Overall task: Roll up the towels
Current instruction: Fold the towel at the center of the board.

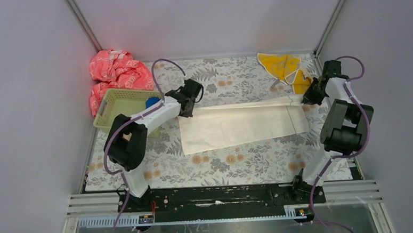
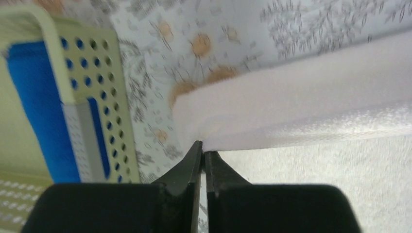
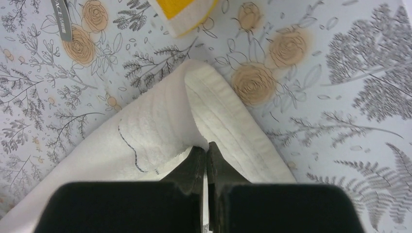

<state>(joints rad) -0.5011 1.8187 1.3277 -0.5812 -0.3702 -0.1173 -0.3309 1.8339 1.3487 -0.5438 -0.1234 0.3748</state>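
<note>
At the left gripper [image 2: 203, 154], the jaws are pressed together on the raised far edge of the long cream-white cloth towel [image 2: 311, 97], at its left end. The right gripper [image 3: 207, 154] is likewise clamped on the same edge at the right corner, where the cloth curls over on itself. Between the two, the far edge looks lifted and turned toward the near side as a narrow band. The rest of the towel lies flat across the middle of the floral-printed table cover [image 1: 233, 163]. Judgement: this is the first turn of the roll, hardly begun. To do it well, carry both ends over at equal pace and height, keep the edge taut so the fold lands straight, and make this first turn tight. The bunched right corner may skew the roll. The royal blue towel [image 1: 151, 103] sits in the pale green perforated plastic basket [image 1: 116, 108] beside the left gripper; I cannot tell whether it is rolled. The yellow-orange towel [image 1: 280, 64] lies crumpled at far right, unrolled.
</note>
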